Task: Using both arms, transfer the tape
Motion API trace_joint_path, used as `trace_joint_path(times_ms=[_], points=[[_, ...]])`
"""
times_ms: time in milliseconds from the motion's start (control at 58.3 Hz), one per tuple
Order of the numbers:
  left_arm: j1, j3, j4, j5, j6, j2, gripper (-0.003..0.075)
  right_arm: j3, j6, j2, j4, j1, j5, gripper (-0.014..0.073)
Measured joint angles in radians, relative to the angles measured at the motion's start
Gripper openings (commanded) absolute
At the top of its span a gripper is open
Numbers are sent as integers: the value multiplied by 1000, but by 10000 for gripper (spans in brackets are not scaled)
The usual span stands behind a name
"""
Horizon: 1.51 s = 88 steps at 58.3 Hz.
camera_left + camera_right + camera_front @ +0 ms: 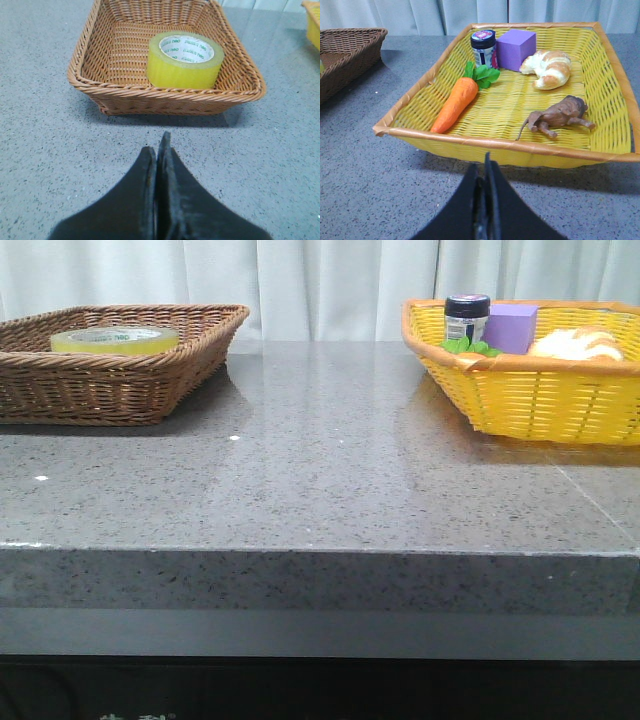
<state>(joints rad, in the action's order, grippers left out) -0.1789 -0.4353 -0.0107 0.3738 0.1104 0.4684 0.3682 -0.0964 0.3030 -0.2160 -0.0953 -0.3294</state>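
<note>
While the tape (185,59) lies flat in the brown wicker basket (125,95), close against one side wall with its white, green-printed core facing up, both arms have finished the handover. The left gripper (158,150) hangs over the speckled grey tabletop (320,480) just short of the brown wicker basket's near rim, its dark fingers pressed together and holding nothing. The right gripper (485,172) sits likewise closed and empty before the yellow basket (495,145), well apart from the brown wicker basket.

The step in hand looks to be the left arm's withdrawal after releasing the tape. For any new pick, the gripper should open wide before crossing the rim, come down from above, and pinch one wall of the roll, one finger inside the core and one outside, since the full width of the roll probably exceeds the jaws' span. A grip on one side of the roll would leave the other side free for the right gripper to take.

The tape is a squat cylinder of glossy, translucent yellow film. Its basket is coarse woven cane with a braided rim and sloping sides. The yellow basket is smoother plastic weave and holds a carrot (456,102), a purple block (516,48), a dark-lidded jar (483,47), a croissant (547,68) and what seems, at this angle, to be a brown toy animal (557,116).
</note>
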Motion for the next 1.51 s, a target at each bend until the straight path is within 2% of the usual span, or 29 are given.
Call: trace_joint_path(times_ms=[206, 703, 977, 1097, 1269, 1509], points=[[0, 32, 2, -3, 0, -131, -20, 0, 0, 0, 0, 0, 4, -69], [0, 42, 0, -8, 0, -145, -20, 0, 0, 0, 0, 0, 4, -69], [126, 214, -4, -13, 0, -361, -20, 0, 0, 0, 0, 0, 4, -69], [140, 319, -4, -13, 0, -457, -20, 0, -2, 0, 0, 0, 4, -69], [144, 444, -6, -45, 0, -475, -20, 0, -2, 0, 0, 0, 5, -69], [144, 444, -5, -95, 0, -475, -20, 0, -2, 0, 0, 0, 6, -69]])
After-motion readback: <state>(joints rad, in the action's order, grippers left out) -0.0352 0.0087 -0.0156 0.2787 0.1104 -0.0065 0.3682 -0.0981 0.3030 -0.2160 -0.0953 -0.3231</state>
